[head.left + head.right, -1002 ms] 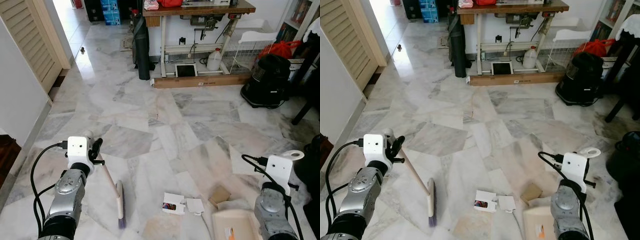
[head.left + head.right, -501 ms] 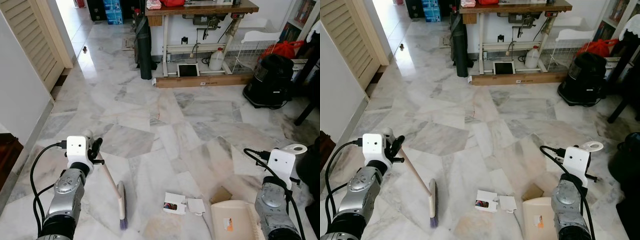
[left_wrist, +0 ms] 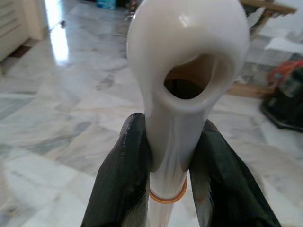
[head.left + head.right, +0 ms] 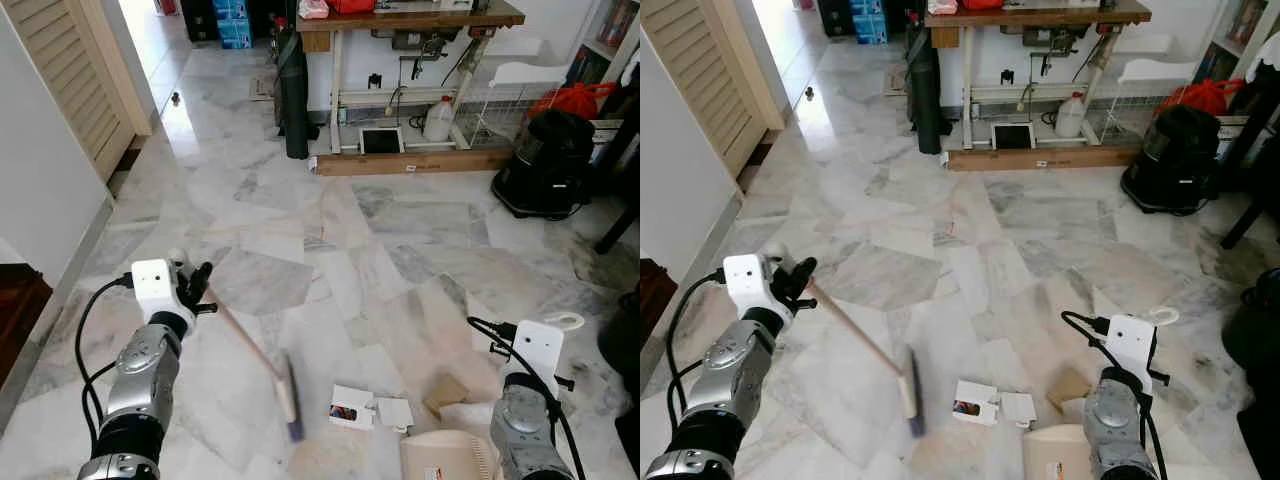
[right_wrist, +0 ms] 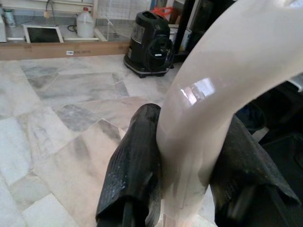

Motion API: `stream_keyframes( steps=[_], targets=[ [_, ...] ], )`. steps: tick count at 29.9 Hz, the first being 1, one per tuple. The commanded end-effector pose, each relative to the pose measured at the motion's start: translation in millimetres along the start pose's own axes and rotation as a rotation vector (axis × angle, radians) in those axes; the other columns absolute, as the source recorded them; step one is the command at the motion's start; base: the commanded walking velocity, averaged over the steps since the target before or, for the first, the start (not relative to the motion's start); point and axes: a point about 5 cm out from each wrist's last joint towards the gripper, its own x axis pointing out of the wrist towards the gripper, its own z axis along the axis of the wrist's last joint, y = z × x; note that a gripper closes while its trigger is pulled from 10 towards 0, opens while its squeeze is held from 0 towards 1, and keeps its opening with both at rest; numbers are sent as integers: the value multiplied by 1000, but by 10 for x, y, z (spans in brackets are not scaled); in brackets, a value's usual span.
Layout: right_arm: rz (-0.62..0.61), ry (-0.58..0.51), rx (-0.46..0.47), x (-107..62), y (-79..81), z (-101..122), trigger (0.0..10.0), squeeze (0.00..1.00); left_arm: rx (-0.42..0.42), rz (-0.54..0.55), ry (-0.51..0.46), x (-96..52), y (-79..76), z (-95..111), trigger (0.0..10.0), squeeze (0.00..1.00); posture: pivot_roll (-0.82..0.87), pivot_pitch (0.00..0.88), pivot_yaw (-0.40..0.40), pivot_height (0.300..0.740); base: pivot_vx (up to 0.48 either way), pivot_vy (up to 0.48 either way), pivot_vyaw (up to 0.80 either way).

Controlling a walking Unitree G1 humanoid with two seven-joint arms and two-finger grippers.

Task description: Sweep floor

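Left eye view: left hand [image 4: 196,288] clamped on broom [image 4: 255,358] handle, brush head on marble floor [image 4: 330,240] just beside paper scraps [image 4: 368,411]. Dustpan [image 4: 445,458] at bottom, near scraps.
Left wrist view: fingers [image 3: 124,177] tight around handle end.
Right wrist view: right hand [image 5: 187,182] closed on dustpan handle.

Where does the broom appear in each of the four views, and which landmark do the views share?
Left eye view: broom slants from the left pincer down to the floor, lower left of centre.
Right eye view: broom lower left, head beside the white card.
Left wrist view: its handle end centre, clamped.
Right wrist view: not in it.
Shared landmark: black vacuum.
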Motion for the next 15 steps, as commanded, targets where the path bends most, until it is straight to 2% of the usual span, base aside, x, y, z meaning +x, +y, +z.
stream_keyframes(
  steps=[1, 3, 9, 11, 12, 15],
  targets=[
    [-10, 16, -23, -22, -2, -53, 10000, 0, -15, -42, -66, 76, -50, 181, 10000, 0, -52, 0, 41, 740, 0, 0, 0],
    [-17, 26, -26, -35, -11, -82, 10000, 0, -15, -60, -65, 96, -68, 196, 10000, 0, -50, 0, 42, 740, 0, 0, 0],
    [-28, 57, -48, -87, -17, -174, 10000, 0, 59, -114, -58, 169, -159, 207, 10000, 0, -49, 0, 45, 740, 0, 0, 0],
    [-30, 70, -52, -104, -15, -203, 10000, 0, 99, -110, -51, 187, -169, 196, 10000, 0, -49, 0, 46, 740, 0, 0, 0],
    [-31, 81, -46, -122, -7, -226, 10000, 0, 168, -101, -28, 196, -175, 156, 10000, 0, -47, 0, 46, 740, 0, 0, 0],
    [-24, 93, -42, -149, 15, -253, 10000, 0, 245, -94, -16, 194, -190, 99, 10000, 0, -50, 0, 45, 740, 0, 0, 0]
  ],
)
